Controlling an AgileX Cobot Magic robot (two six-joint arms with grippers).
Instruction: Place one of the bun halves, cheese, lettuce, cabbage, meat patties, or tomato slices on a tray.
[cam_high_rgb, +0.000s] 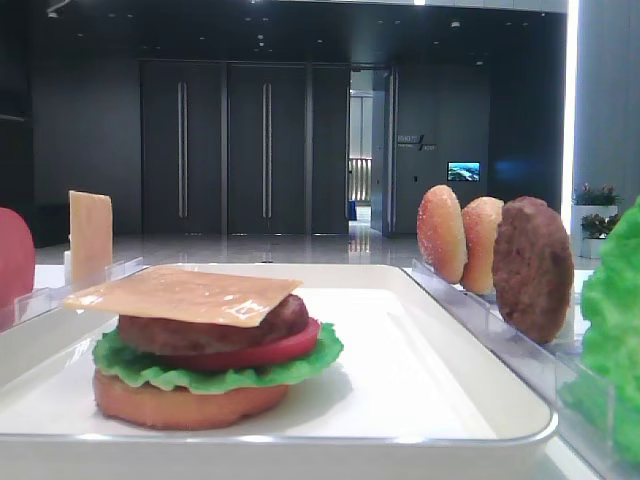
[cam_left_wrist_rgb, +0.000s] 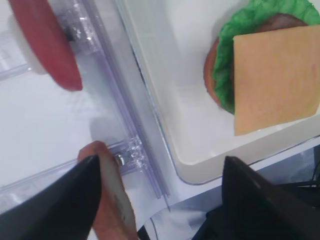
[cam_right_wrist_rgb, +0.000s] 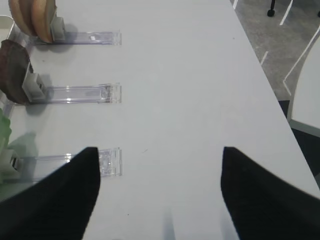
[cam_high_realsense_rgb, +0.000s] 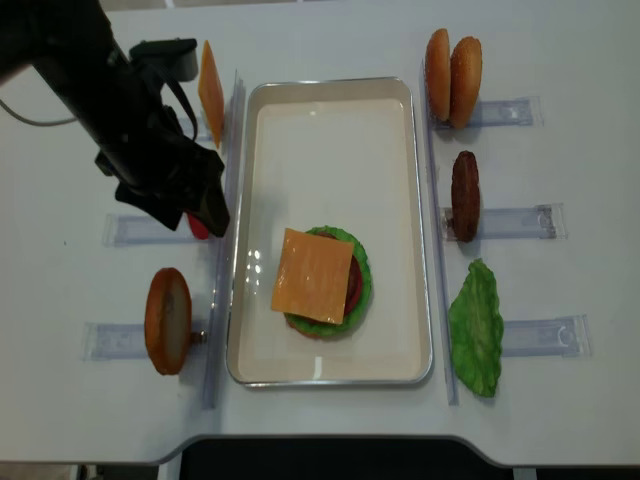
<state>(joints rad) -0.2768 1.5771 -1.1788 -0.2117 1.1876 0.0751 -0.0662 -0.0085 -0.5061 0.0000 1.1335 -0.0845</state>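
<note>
Orange-tan cheese (cam_high_realsense_rgb: 313, 274) flat atop stack, corners skewed to tray (cam_high_realsense_rgb: 330, 95).

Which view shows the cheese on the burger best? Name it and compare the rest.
The overhead realsense view: the cheese lies whole and unobstructed on the stack in the tray. The left wrist view crops its right edge; the exterior high view sees it edge-on; the right wrist view misses it.

I count two cheese slices (cam_high_realsense_rgb: 314, 274), four bun halves (cam_high_realsense_rgb: 453, 66), two meat patties (cam_high_realsense_rgb: 465, 195), two lettuce leaves (cam_high_realsense_rgb: 476, 326), one tray (cam_high_realsense_rgb: 330, 120).
</note>
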